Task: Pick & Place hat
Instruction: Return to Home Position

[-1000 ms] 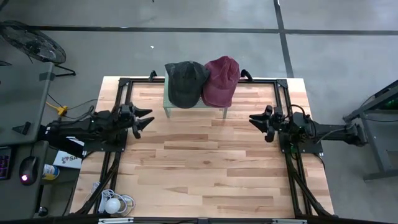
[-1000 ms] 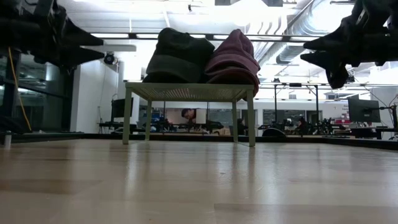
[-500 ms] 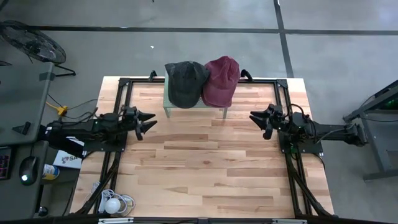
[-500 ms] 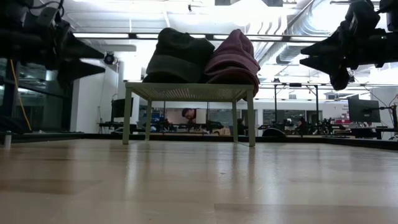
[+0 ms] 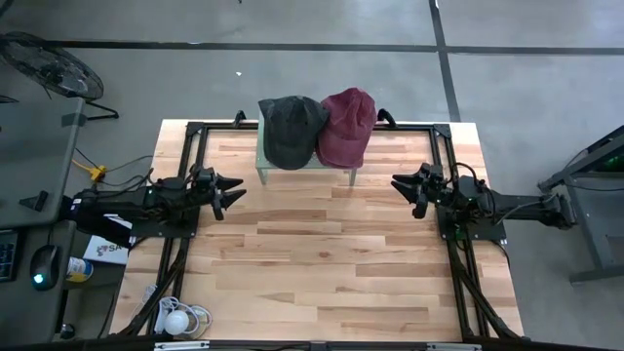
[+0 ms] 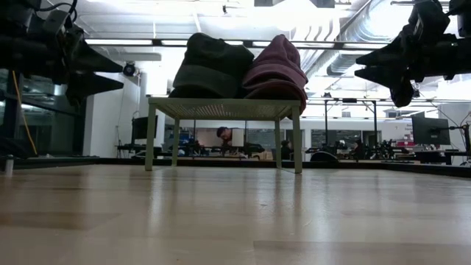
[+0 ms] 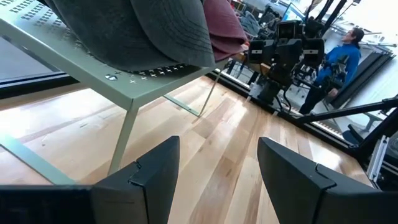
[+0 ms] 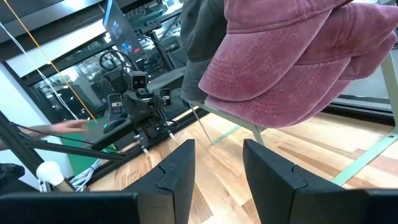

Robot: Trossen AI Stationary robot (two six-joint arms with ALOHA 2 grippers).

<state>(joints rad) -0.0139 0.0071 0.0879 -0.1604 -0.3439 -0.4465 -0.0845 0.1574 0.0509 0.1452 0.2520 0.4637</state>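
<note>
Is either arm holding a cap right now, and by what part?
Nothing is held. The left end effector and right end effector are both open and empty, apart from the black cap and red cap, which lie on the shelf.

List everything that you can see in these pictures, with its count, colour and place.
table: one, pale wood, under both arms.
shelf: one, pale green, at the middle of the table's far edge.
black caps: one stack, number unclear, on the left part of the shelf.
red caps: one stack, at least two, on the right part of the shelf, touching the black caps.
fan: one, dark, on the floor beyond the table's far left corner.
person: one, in a blue top, in the room beyond the table.
left gripper: one, dark, over the table's left side, fingers open, empty.
right gripper: one, dark, over the table's right side, fingers open, empty.
</note>
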